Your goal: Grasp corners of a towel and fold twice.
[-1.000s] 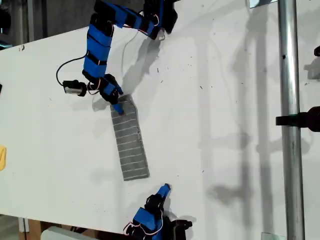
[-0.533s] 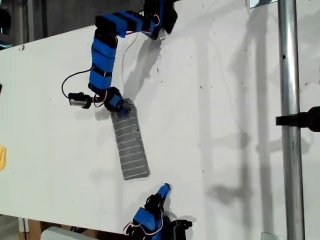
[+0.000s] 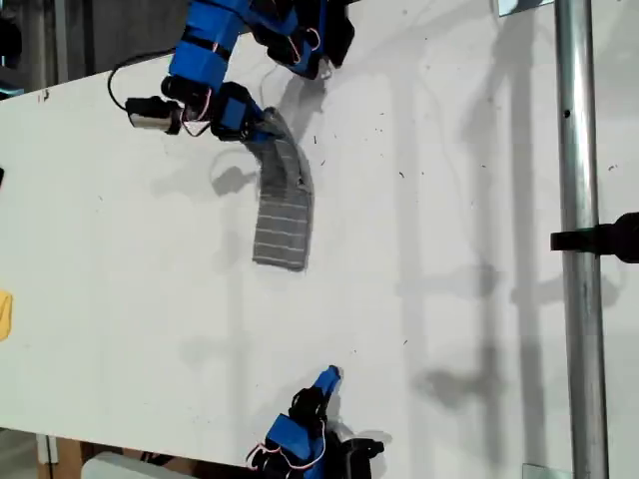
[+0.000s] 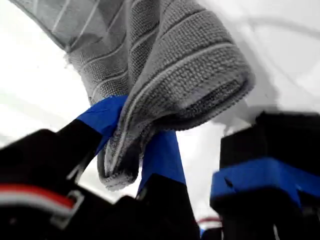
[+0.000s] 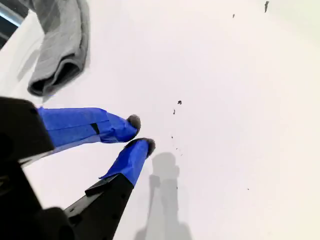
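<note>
The towel (image 3: 282,205), folded into a narrow striped band, hangs from my first tool (image 3: 262,128), whose blue-taped jaws are pinched on its bunched upper end (image 4: 150,115). From that grip the cloth slopes away down to the white worktop (image 3: 449,249), where its far folded end rests. My second tool (image 5: 139,134) sits low over bare worktop, well apart from the towel, its two blue fingers (image 5: 132,155) slightly parted with nothing between them.
</note>
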Controlling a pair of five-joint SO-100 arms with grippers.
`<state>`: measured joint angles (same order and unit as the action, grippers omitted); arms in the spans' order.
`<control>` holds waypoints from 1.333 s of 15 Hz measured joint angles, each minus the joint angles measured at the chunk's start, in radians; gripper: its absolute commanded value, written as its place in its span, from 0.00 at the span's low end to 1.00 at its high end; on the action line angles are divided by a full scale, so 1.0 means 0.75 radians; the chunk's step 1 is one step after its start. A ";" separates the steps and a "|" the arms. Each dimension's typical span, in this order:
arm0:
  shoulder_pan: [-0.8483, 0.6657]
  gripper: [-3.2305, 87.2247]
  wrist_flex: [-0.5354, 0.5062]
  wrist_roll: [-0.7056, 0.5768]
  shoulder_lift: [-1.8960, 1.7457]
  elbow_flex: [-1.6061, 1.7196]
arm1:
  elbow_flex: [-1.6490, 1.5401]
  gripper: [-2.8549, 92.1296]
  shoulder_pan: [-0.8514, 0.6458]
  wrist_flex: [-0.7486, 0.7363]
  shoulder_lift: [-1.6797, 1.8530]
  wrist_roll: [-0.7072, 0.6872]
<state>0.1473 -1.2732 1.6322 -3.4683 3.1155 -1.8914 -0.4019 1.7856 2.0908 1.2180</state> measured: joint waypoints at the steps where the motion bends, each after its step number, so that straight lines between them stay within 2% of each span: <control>1: 0.000 0.09 0.000 0.000 0.000 0.000 | 0.039 0.03 0.027 0.029 0.059 0.014; 2: 0.000 0.09 0.000 0.000 0.000 0.000 | 0.100 0.03 0.051 0.027 0.045 0.008; 3: 0.000 0.09 0.000 0.002 0.000 0.000 | 0.147 0.03 0.078 -0.070 -0.049 0.002; 6: 0.000 0.09 0.000 0.020 0.000 0.000 | 0.348 0.03 0.164 -0.501 -0.560 -0.051; 7: 0.000 0.09 0.000 0.025 0.000 0.000 | 0.438 0.12 0.180 -0.571 -0.714 -0.063; 8: 0.004 0.09 0.000 0.031 0.000 0.000 | 0.458 0.44 0.188 -0.638 -0.773 -0.076; 9: 0.016 0.11 0.000 0.035 0.000 0.000 | 0.468 0.36 0.190 -0.685 -0.781 -0.082; 10: 0.025 0.12 0.000 0.041 0.000 0.000 | 0.475 0.22 0.190 -0.706 -0.775 -0.094; 13: 0.029 0.15 -0.004 0.096 0.000 0.000 | 0.472 0.11 0.108 -0.736 -0.556 -0.194; 16: -0.006 0.15 -0.016 0.045 0.000 0.000 | 0.348 0.03 -0.080 -0.712 -0.229 -0.235; 20: -0.072 0.15 -0.016 -0.022 0.000 0.000 | -0.522 0.03 -0.094 -0.747 0.509 -0.080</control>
<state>0.0936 -1.2855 1.6153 -3.4683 3.1155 -2.2826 -0.4725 1.2257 2.4728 1.1582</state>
